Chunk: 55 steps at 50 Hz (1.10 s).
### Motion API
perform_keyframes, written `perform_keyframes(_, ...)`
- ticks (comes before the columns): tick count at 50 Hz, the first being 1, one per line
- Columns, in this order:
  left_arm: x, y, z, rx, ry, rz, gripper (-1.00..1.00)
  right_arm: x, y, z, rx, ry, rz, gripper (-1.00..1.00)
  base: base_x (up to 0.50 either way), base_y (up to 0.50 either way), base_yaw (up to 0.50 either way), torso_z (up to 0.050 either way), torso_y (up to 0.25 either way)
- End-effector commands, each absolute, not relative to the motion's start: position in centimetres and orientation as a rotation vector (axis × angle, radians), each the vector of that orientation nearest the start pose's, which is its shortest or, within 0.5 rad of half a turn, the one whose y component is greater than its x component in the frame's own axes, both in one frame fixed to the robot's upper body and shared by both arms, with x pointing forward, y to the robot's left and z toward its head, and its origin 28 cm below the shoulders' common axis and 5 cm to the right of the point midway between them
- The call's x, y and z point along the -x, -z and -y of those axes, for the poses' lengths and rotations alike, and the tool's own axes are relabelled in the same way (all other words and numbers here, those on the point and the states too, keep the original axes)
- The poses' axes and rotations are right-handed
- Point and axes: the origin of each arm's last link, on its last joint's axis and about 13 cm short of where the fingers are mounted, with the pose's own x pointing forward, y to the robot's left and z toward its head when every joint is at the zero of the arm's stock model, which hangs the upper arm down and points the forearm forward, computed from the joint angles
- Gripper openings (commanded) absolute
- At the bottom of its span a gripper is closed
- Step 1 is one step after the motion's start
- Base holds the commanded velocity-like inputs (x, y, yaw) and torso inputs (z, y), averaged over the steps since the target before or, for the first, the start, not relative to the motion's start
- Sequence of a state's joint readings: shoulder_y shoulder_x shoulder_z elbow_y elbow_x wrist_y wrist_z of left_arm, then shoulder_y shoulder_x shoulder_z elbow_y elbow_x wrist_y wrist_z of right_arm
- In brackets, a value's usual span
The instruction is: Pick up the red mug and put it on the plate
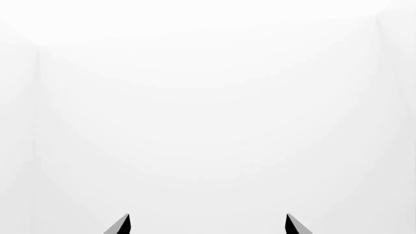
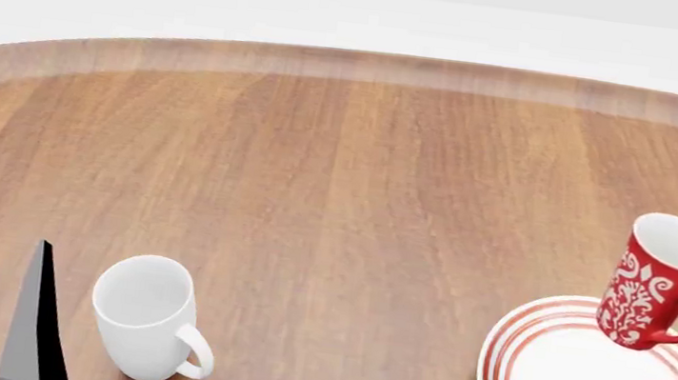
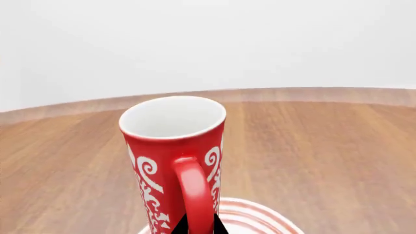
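A made-up place inside a computer is shown, set up a bit like a dining spot in a home. A big wooden surface [image 2: 353,182] is seen, with smooth, too-clean wood. Things for eating and drinking are laid on it: a red mug [image 2: 654,283], a white mug [image 2: 145,317] and a plate [image 2: 536,366] with red rings. Only flat white is seen behind the surface. Plain white walls but no furniture can be made out, so the kind of room cannot really be told.
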State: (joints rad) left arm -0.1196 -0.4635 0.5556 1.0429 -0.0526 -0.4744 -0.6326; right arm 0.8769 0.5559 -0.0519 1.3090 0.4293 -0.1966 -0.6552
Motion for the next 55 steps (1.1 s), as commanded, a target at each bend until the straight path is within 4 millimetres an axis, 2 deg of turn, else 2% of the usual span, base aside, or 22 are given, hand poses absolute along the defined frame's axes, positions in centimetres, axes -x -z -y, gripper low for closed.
perform_keyframes(1,-14.3,-17.29,-17.38,-0.11,0.06,0.563,1.0,-31.21,-6.23,32.4,-0.081,-0.091,-0.063,-1.0,0.0,0.0,0.0,0.0,0.0)
perform_keyframes(20,-14.15,-17.35,-17.41,-0.109,0.059,0.567,1.0,-31.06,-6.2,32.56,-0.05,-0.009,-0.065,-1.0,0.0,0.0,0.0,0.0,0.001)
perform_keyframes(38,-14.09,-17.4,-17.39,-0.109,0.061,0.572,1.0,-30.93,-5.36,31.94,-0.073,-0.018,-0.092,-1.0,0.0,0.0,0.0,0.001,0.0)
perform_keyframes(55,-13.81,-17.85,-17.48,-0.093,0.06,0.595,1.0,-30.93,-5.6,32.15,-0.056,0.002,-0.083,-1.0,0.0,0.0,0.0,0.0,0.001)
